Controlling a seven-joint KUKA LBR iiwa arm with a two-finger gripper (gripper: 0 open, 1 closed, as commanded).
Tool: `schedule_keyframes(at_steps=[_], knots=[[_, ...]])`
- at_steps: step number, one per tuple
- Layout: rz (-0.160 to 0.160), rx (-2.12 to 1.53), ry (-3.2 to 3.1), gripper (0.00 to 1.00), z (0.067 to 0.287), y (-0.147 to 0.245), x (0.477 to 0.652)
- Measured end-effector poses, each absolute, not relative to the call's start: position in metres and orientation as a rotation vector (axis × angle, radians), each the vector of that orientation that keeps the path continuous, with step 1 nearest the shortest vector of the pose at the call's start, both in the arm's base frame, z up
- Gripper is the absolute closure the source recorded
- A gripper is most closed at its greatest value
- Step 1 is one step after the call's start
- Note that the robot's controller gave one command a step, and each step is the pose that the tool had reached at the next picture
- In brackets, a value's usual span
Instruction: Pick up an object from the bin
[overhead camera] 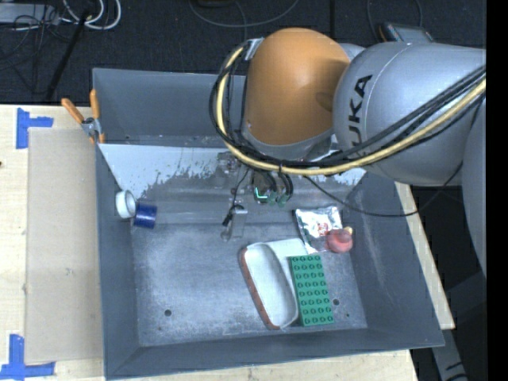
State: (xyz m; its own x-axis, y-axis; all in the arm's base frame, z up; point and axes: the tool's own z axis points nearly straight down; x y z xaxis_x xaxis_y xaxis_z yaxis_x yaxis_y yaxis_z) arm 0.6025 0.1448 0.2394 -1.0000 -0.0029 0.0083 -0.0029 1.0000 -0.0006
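KUKA arm's gripper (230, 225) hangs low over the grey bin (178, 292), approx mid-bin toward the back wall, above bare floor w/ nothing seen in its grasp. Whether it is parted or closed can't be told from this angle. No pick made yet. Nearest candidates: a white oval dish w/ brown rim (268, 284), just in front & to the right of the gripper, apart from it; a green studded building plate (311, 290) against the dish's right side; a crumpled white-&-red wrapper (318, 221) to the right, w/ a small pink lump (340, 240) just beside it. A small blue-&-white cylinder (133, 208) lies on its side well apart, near the left wall. Judgement: to do this step well, the arm should shift over one item, centre on it & descend w/ jaws spanning its narrow side. The wrapper looks easiest to pinch, w/ soft raised folds. The flat plate & shallow dish offer little edge, & the cylinder may roll. Closing over bare floor would net nothing.
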Motion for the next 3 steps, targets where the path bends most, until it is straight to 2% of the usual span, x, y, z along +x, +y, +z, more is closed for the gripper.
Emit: schedule_keyframes(at_steps=[1,2,3], knots=[[0.006,-0.028,-3.131,0.0,0.168,0.08,0.572],[0.003,0.004,-3.134,0.0,0.074,0.047,0.589],[-0.001,0.002,-3.142,1.0,0.08,0.049,0.591]])
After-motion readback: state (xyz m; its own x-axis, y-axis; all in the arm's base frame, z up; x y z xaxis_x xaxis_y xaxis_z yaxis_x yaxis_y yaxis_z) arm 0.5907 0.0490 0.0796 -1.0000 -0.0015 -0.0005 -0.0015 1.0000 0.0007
